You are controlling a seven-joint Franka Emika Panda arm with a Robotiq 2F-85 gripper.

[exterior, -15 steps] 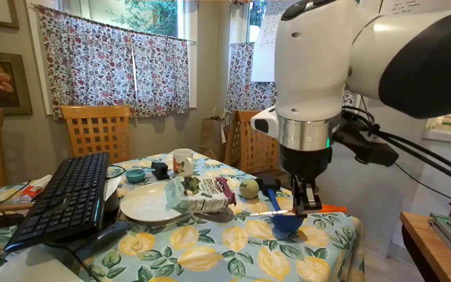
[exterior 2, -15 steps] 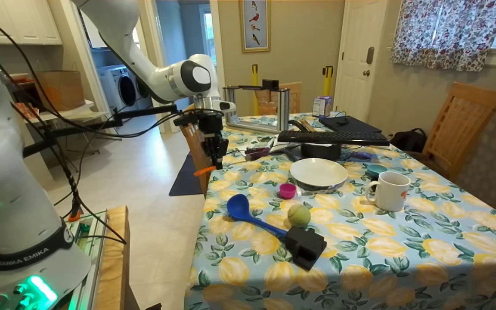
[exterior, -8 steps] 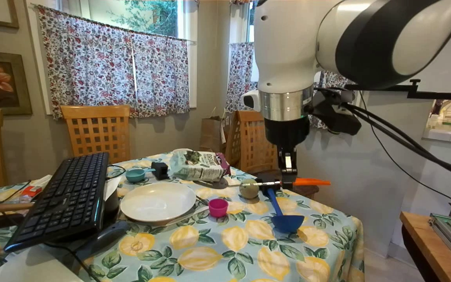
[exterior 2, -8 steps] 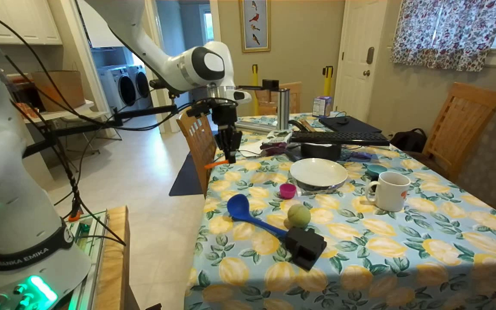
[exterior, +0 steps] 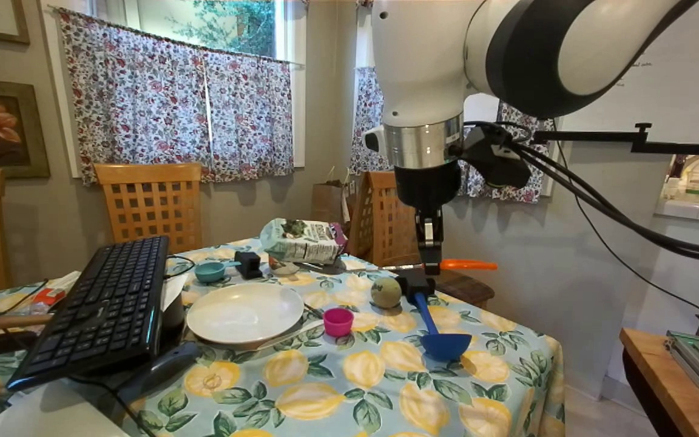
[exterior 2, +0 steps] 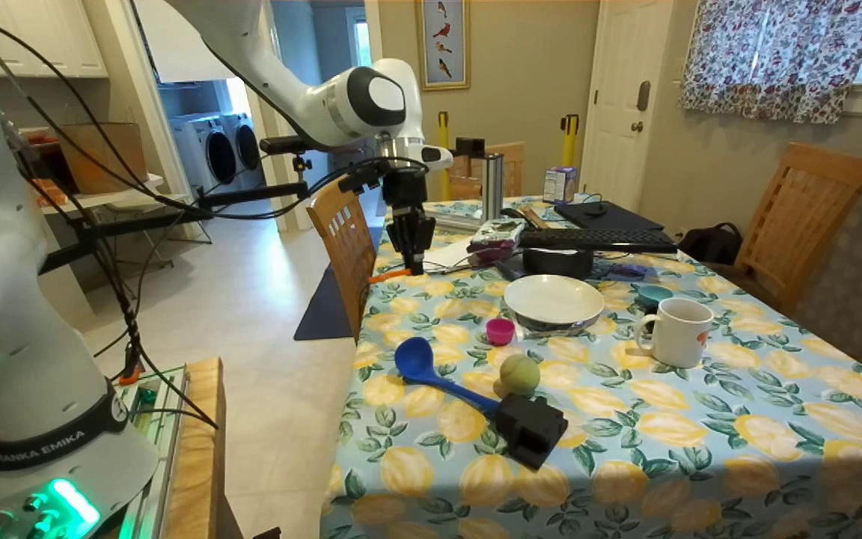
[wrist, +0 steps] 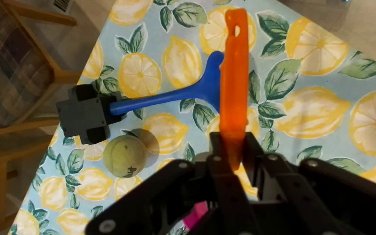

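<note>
My gripper (exterior: 431,267) is shut on the orange handle (exterior: 469,264) of a long tool, held in the air above the table. The handle also fills the jaws in the wrist view (wrist: 234,85). A thin pale shaft (exterior: 401,267) runs from the jaws toward a snack bag (exterior: 304,241). The bag appears to rest on the tool's dark flat end (exterior: 332,266), off the table; it also shows in an exterior view (exterior 2: 496,238). Below the gripper in the wrist view lie a blue ladle (wrist: 207,86), a black block (wrist: 83,116) and a tennis ball (wrist: 125,156).
A white plate (exterior: 245,312), a pink cup (exterior: 338,321) and a teal cup (exterior: 210,272) stand on the lemon-print tablecloth. A mug (exterior 2: 679,333) is partly hidden behind the bag in an exterior view (exterior: 283,267). A keyboard (exterior: 97,303) rests raised. Wooden chairs (exterior: 149,200) stand around.
The gripper, with the orange-handled tool and the bag, has moved up and leftward in an exterior view. The bag no longer overlaps the plate, and the pink cup has come into sight.
</note>
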